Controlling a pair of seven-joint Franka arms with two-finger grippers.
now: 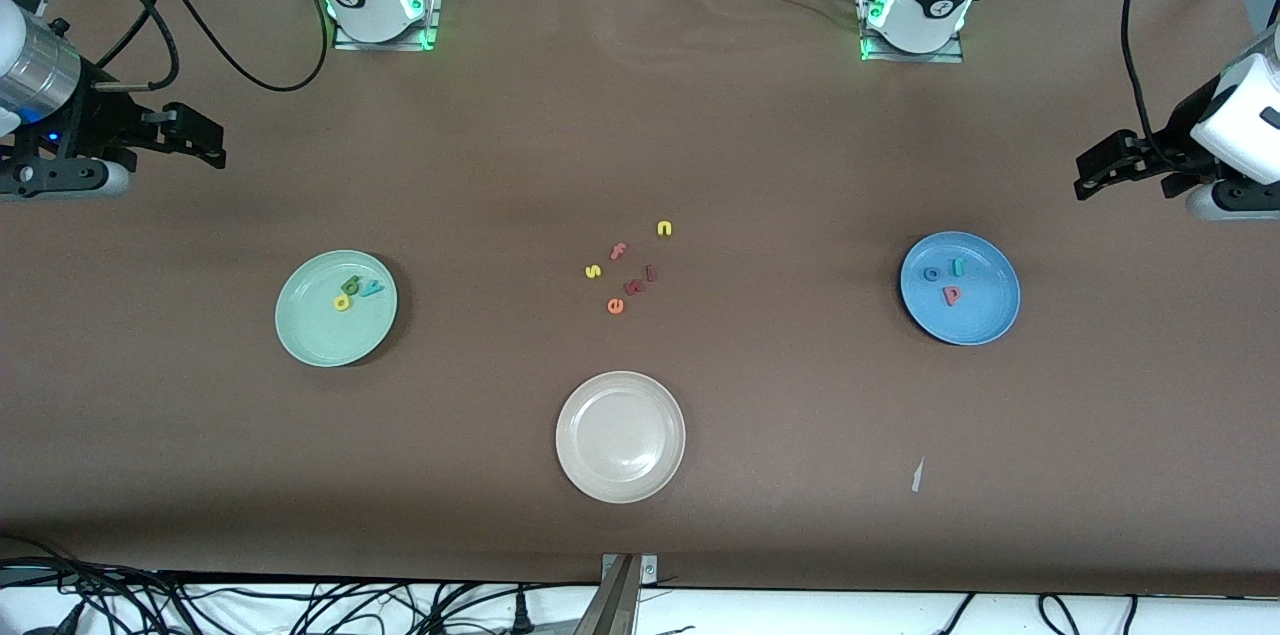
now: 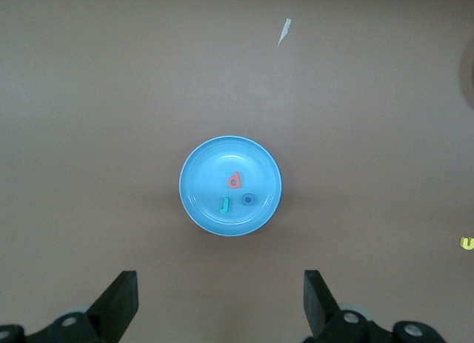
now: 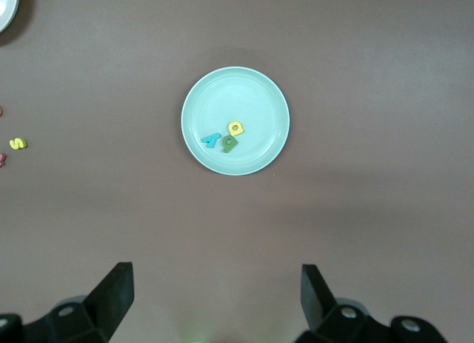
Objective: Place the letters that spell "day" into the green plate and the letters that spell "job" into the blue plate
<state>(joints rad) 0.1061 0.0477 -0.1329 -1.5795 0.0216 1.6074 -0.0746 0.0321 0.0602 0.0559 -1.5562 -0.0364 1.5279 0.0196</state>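
The pale green plate (image 1: pixel 320 330) lies toward the right arm's end of the table and holds a yellow d (image 1: pixel 342 302), a green a (image 1: pixel 351 285) and a teal y (image 1: pixel 371 290). At the left arm's end, the blue plate (image 1: pixel 985 315) holds a teal j (image 1: pixel 957 267), a blue o (image 1: pixel 932 274) and a pink-red d (image 1: pixel 952 295). My left gripper (image 2: pixel 219 282) hangs open and empty over bare table beside the blue plate (image 2: pixel 204 202). My right gripper (image 3: pixel 215 275) is open and empty too, over bare table beside the green plate (image 3: pixel 237 95).
A beige-white plate (image 1: pixel 620 485) lies nearest the front camera, mid-table. Loose letters sit in the middle: yellow n (image 1: pixel 664 228), pink f (image 1: pixel 619 251), yellow s (image 1: pixel 593 271), orange e (image 1: pixel 615 306), dark red ones (image 1: pixel 640 280). A white scrap (image 1: pixel 917 475) lies on the cloth.
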